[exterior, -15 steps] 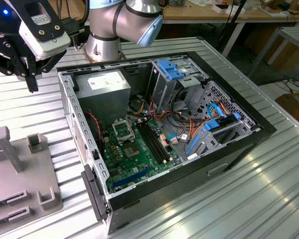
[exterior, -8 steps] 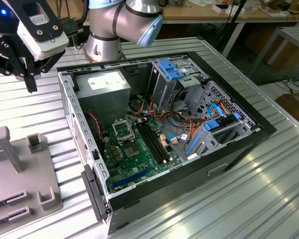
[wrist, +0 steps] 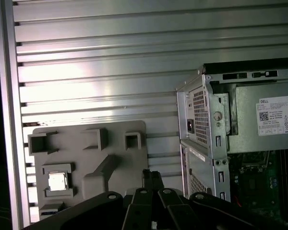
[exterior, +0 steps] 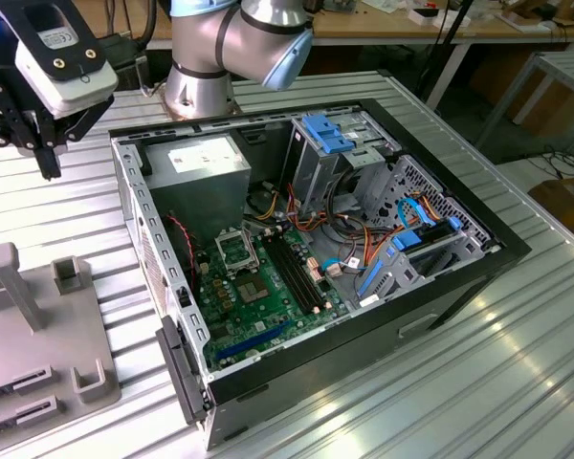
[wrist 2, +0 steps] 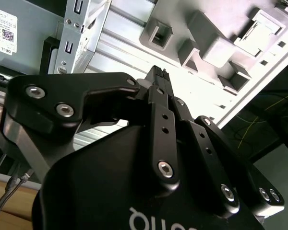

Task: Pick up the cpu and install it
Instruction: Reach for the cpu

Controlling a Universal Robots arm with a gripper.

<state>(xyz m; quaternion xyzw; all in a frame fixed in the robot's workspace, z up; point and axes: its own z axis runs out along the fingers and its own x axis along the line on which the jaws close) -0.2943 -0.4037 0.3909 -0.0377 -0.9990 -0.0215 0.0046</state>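
Note:
The cpu (wrist: 57, 181), a small pale silver square chip, lies in a square recess of the grey fixture plate (wrist: 115, 143) on the ribbed metal table. In the first wrist view my gripper (wrist: 152, 176) hangs above the plate, off to one side of the cpu and well apart from it. Its black fingers meet at the tips with nothing between them, as the second wrist view of the gripper (wrist 2: 158, 75) also shows. In the exterior view the gripper (exterior: 50, 164) is high at the exterior view's left, above the table beyond the fixture plate (exterior: 38, 344). The silver-framed socket (exterior: 237, 251) sits on the green motherboard (exterior: 268, 301).
The open computer case (exterior: 172, 316) stands in the middle of the table, its metal wall close to the fixture. Inside are a grey power supply (exterior: 206, 163), blue drive brackets (exterior: 327, 134), cables and a darker square chip (exterior: 260, 287). Upright grey posts (exterior: 10, 287) rise from the fixture.

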